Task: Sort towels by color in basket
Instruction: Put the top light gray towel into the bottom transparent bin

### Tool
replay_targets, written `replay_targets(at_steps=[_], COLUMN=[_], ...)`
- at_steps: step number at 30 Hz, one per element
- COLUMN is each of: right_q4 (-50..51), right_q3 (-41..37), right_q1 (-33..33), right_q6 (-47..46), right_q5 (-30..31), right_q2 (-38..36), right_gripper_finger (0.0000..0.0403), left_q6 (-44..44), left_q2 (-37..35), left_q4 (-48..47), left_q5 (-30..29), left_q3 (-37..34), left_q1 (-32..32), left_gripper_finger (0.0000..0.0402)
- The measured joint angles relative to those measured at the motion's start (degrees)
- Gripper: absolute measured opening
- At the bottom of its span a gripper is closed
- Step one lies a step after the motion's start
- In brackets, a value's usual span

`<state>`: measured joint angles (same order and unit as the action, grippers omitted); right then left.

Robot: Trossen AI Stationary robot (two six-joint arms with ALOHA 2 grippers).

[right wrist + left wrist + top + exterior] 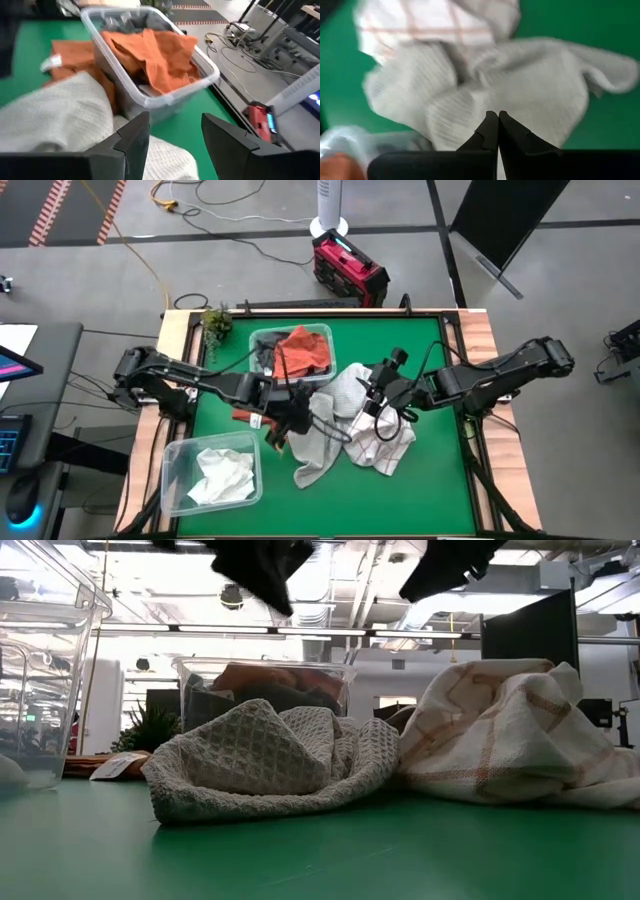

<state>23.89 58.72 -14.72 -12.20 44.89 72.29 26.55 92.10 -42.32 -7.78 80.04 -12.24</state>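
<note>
A light grey waffle-weave towel (318,442) lies crumpled mid-desk, touching a white towel with thin red grid lines (385,442) beside it. A rust orange towel (305,348) drapes over dark grey cloth (264,358) in one clear bin; a white towel (222,474) fills another.

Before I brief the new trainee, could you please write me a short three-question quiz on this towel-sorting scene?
1. True or false: the right gripper's fingers stand open with nothing between them.
2. Which towel hangs over the rim of the far bin? A) plain white B) rust orange towel C) grey plaid
3. What lies in the near bin?

Key:
1. True.
2. B.
3. A white towel.
</note>
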Motion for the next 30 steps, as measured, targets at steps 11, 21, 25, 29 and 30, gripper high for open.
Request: replay_targets(at_steps=[11,21,25,29,30], right_q4=[0.07,-0.25,1.97,7.72,9.34], right_q3=[0.00,2.15,5.70,8.99,9.48], right_q1=[-6.22,-12.22,-14.43,-16.58,-16.99], right_q6=[-8.40,-13.32,-13.05,-12.80,-12.81], right_q5=[-3.41,-4.51,-3.08,3.43,5.41], right_q2=[1.11,8.42,10.19,9.66,9.12], right_gripper_finger=[0.0191,0.0185,0.0187,0.0187,0.0187], left_q6=[3.39,-2.81,-8.08,-12.01,-12.57], left_q2=[-12.94,-19.86,-16.37,-11.51,-10.38], left_q4=[16.47,29.65,28.99,27.63,26.49], left_q5=[-0.17,-0.95,-1.02,-1.02,-1.00], left_q3=[-13.88,-22.86,-22.72,-21.97,-21.38], left_q1=[-2.06,-0.55,-0.55,-0.16,0.04], left_gripper_finger=[0.0000,0.0015,0.0065,0.0123,0.0135])
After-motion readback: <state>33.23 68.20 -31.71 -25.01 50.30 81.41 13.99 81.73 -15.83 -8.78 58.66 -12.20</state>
